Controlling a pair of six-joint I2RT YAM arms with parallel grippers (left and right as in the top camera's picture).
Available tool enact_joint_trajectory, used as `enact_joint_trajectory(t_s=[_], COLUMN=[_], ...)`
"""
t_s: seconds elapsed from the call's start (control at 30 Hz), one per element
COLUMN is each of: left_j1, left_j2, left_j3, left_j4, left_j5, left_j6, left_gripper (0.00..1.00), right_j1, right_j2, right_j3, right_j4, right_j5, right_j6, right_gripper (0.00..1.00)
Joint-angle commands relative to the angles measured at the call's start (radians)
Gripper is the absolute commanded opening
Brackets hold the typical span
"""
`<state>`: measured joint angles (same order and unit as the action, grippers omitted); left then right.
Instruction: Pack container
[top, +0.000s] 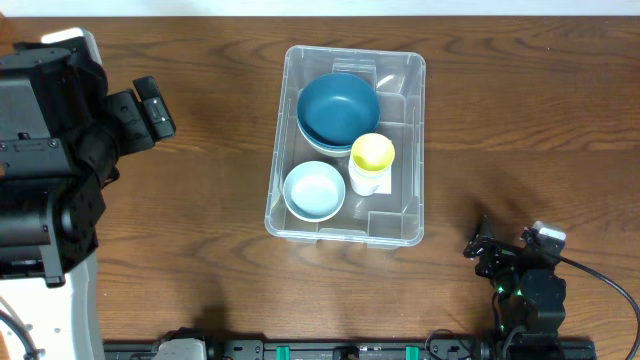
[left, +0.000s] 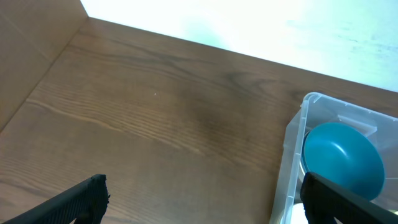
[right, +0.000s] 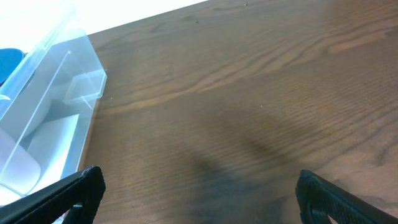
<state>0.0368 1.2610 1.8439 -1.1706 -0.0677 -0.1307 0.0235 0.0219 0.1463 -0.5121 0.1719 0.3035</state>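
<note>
The clear plastic container (top: 405, 215) stands at the table's middle. Inside it are a dark blue bowl (top: 338, 108) stacked on a lighter one, a pale blue bowl (top: 314, 189) and a yellow cup (top: 372, 156) on a white cup. The container also shows in the left wrist view (left: 297, 143) with the dark blue bowl (left: 345, 158), and in the right wrist view (right: 62, 87). My left gripper (left: 202, 199) is open and empty over bare wood left of the container. My right gripper (right: 199, 196) is open and empty over bare wood right of the container.
The left arm's black body (top: 60, 130) fills the left side of the table. The right arm (top: 520, 275) sits at the front right. A white label lies on the container's floor under the cups.
</note>
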Motion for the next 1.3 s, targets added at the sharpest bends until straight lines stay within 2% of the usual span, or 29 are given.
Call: enact_joint_trajectory(t_s=[0.0, 0.17, 0.5, 0.67, 0.93, 1.27], left_j1=[0.005, 0.003, 0.004, 0.004, 0.004, 0.004], left_j2=[-0.051, -0.17, -0.546, -0.724, -0.947, -1.153], left_j3=[-0.029, -0.181, -0.863, -1.134, -1.395, -1.565], left_j4=[0.003, 0.05, 0.534, 0.694, 0.729, 0.736], left_j5=[-0.04, 0.021, 0.082, 0.138, 0.163, 0.193], left_j6=[0.006, -0.003, -0.002, -0.002, -0.005, -0.006], left_gripper=[0.98, 0.98, 0.98, 0.98, 0.98, 0.98], right_j1=[-0.005, -0.005, -0.005, -0.005, -0.005, -0.005], right_j2=[-0.008, -0.008, -0.008, -0.008, -0.008, -0.008], right_j3=[-0.005, -0.005, -0.005, -0.005, -0.005, -0.005], right_j4=[0.0, 0.0, 0.0, 0.0, 0.0, 0.0], right_j5=[-0.005, -0.005, -0.005, -0.005, -0.005, -0.005], right_j6=[0.014, 0.014, 0.014, 0.014, 0.014, 0.014], right_gripper=[0.99, 0.99, 0.99, 0.99, 0.99, 0.99])
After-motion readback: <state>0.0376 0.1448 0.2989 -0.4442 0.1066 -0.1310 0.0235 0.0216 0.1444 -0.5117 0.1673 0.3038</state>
